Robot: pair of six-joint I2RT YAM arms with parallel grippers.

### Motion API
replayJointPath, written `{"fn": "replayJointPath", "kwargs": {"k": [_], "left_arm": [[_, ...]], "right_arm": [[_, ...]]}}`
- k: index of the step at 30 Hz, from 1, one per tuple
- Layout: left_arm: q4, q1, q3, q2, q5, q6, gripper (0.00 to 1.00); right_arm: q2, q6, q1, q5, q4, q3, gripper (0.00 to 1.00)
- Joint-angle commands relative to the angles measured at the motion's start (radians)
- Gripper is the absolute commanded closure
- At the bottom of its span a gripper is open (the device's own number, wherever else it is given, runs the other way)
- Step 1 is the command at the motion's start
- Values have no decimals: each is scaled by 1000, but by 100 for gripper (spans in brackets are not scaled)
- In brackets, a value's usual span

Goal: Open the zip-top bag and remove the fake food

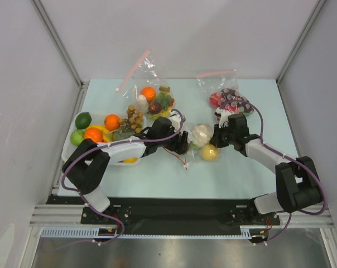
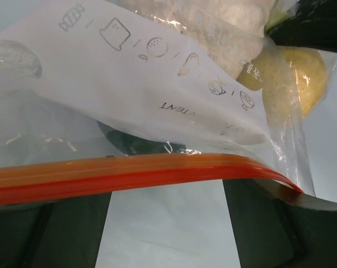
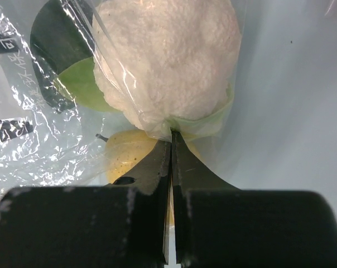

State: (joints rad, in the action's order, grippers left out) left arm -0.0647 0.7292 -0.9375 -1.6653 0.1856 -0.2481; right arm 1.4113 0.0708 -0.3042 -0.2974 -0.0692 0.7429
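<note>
Left wrist view: the left gripper (image 2: 165, 206) has its fingers spread, and the red-orange zip rim (image 2: 129, 173) of the zip-top bag (image 2: 157, 84) lies across their tips, unclamped. The bag sits mid-table (image 1: 157, 178); at its 3 o'clock the right gripper (image 3: 171, 139) is closed on a plastic fold. The opening step looks unfinished: the left should next pinch one lip and peel toward 9 o'clock. Inside are a white cauliflower (image 3: 168, 61), yellow fruit (image 3: 126, 159) and a dark green piece (image 3: 54, 33)
</note>
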Motion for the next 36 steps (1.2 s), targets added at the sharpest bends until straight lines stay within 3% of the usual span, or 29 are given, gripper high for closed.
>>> {"fn": "replayJointPath", "kwargs": {"k": [1, 17, 20, 27, 36], "left_arm": [[-87, 4, -44, -37, -15, -25, 18], [-30, 4, -127, -194, -104, 33, 15], [-18, 4, -136, -217, -103, 38, 22], [19, 4, -124, -200, -110, 69, 62], [86, 4, -63, -64, -34, 105, 66]], "right_arm": [[18, 3, -15, -13, 14, 13, 100], [14, 6, -24, -14, 14, 4, 100], [11, 7, -24, -16, 14, 3, 100], [5, 17, -3, 24, -10, 6, 100], [0, 32, 34, 104, -40, 4, 100]]}}
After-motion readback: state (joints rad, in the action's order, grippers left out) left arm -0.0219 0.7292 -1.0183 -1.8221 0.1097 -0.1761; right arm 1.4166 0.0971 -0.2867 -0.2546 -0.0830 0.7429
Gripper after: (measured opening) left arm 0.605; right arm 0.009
